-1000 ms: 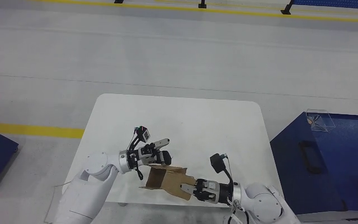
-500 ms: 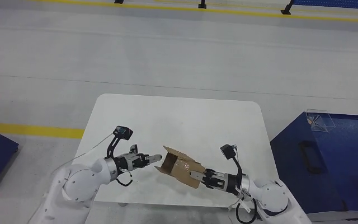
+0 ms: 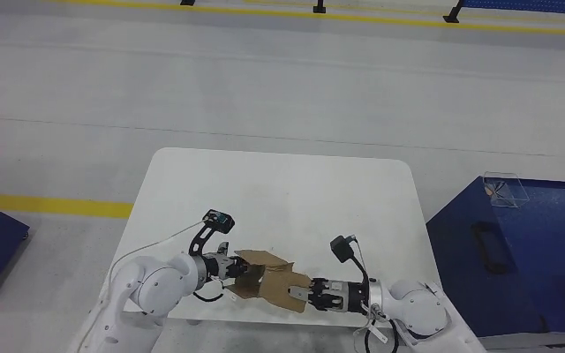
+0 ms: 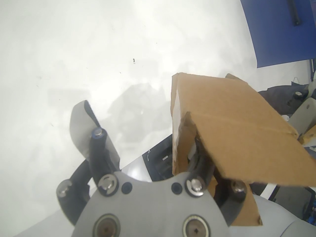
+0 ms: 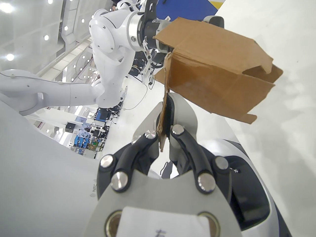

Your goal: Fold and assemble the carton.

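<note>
Brown cardboard carton [image 3: 274,284], half-erected, creased

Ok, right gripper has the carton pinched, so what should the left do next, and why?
Probably close the left gripper on the carton edge: its jaws stand open astride that edge, one finger under the panel, while the right gripper clamps a flap at the other end. A second grip should steady folding.

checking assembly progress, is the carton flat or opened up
Opened up, not finished: the carton has walls standing apart around a hollow inside, and its end flaps hang loose, not folded shut.
</note>
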